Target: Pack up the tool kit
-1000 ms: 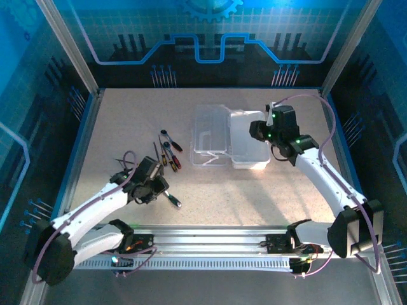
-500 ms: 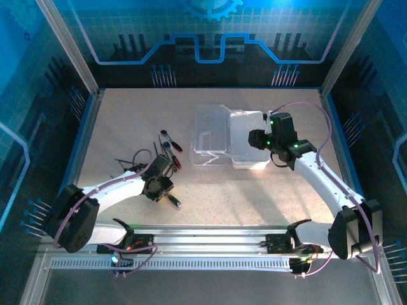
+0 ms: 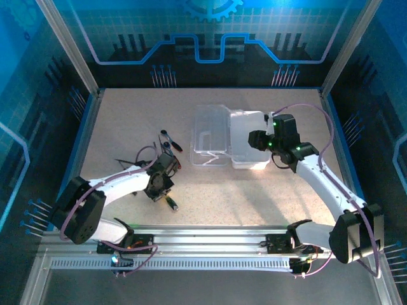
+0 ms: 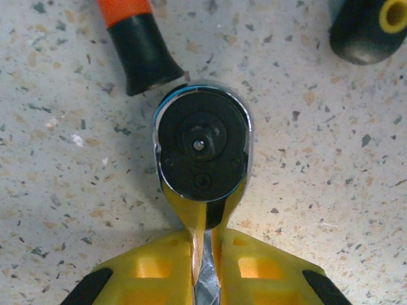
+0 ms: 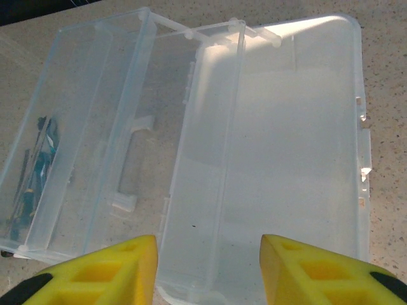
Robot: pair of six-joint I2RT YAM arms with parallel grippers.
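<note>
The tool kit's clear case lies open, with its base (image 3: 241, 136) beside the flat lid (image 3: 210, 130). My right gripper (image 3: 259, 141) hovers open over the base (image 5: 299, 127), nothing between its yellow fingers (image 5: 95, 273). The silver ratchet wrench (image 4: 201, 149) lies on the table with its round head facing up. My left gripper (image 4: 206, 273) is shut on the wrench's silver handle just behind the head. In the top view that gripper (image 3: 160, 184) sits over the wrench, whose handle end (image 3: 172, 204) sticks out toward the near edge. Screwdrivers (image 3: 168, 151) and pliers (image 3: 166, 136) lie just beyond.
An orange-and-black screwdriver handle (image 4: 137, 44) lies close to the wrench head, and a black handle with a yellow end (image 4: 369, 28) lies to its right. The lid's handle (image 5: 127, 165) shows through the plastic. Blue rails border the table (image 3: 127, 114).
My left arm came down and its jaws closed on the ratchet wrench handle. The right gripper shifted slightly nearer over the case base.
</note>
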